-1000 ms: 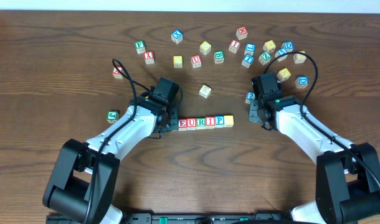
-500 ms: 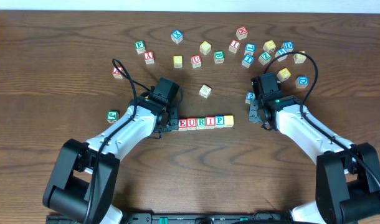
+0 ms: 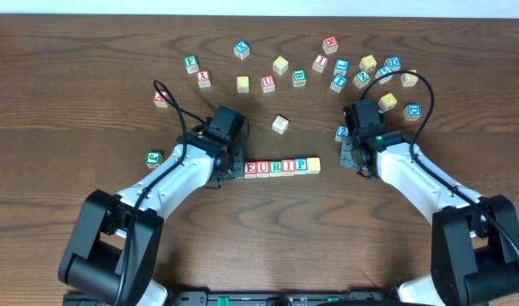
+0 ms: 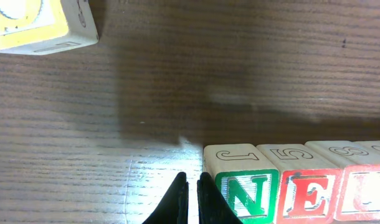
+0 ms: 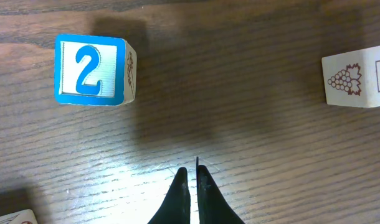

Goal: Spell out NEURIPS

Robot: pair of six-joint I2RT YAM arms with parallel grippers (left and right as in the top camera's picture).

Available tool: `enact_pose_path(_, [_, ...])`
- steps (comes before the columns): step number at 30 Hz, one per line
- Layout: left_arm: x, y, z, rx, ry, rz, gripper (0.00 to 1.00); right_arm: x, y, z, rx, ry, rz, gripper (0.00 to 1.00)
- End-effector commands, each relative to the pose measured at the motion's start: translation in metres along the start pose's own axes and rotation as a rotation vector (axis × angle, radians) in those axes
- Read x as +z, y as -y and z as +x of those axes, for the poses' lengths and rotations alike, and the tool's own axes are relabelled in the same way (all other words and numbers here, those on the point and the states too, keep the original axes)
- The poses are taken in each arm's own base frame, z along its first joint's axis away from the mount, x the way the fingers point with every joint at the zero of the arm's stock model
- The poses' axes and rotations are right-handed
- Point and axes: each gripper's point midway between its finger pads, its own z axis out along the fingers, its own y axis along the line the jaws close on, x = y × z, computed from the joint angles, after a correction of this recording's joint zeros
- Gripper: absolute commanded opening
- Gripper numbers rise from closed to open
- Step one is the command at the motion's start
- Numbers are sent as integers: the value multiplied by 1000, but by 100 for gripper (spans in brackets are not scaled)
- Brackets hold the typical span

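At the middle of the bench point(image 3: 268, 238), a touch toward 6 o'clock, a line of cubes lies face to face. It runs from 9 to 3 o'clock: green N point(image 4: 251, 196), red E point(image 3: 250, 168), red U point(image 3: 263, 167), green R point(image 3: 276, 167), red I point(image 3: 288, 166), blue P point(image 3: 300, 164). A yellow cube point(image 3: 313, 162) closes the 3 o'clock end; its letter is too small to read, but it is likely the S. If so, the word is complete, and only squaring the line could remain. The left end effector point(image 4: 192, 180) is pinched closed and empty, just beside the N at its 9 o'clock side. The right end effector point(image 5: 192, 171) is likewise closed on nothing, over bare wood at 3 o'clock, near a blue 2 cube point(image 5: 90, 68). Spare cubes point(image 3: 340, 66) lie scattered from 11 to 2 o'clock.
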Motion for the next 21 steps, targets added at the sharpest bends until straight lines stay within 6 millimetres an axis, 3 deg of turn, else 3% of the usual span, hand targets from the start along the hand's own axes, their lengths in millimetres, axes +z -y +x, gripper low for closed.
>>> enact_pose_path(1, [-11,9,-13,14,38,36,7,3,5,3,-12,-8,23,1])
enact_pose_path(14, [-11,8,-13,14,39,32,7,3,5,3,-12,-8,23,1])
enact_pose_path(21, [-11,-3,-11,12,38,-23,8,3,5,3,-12,-9,23,1])
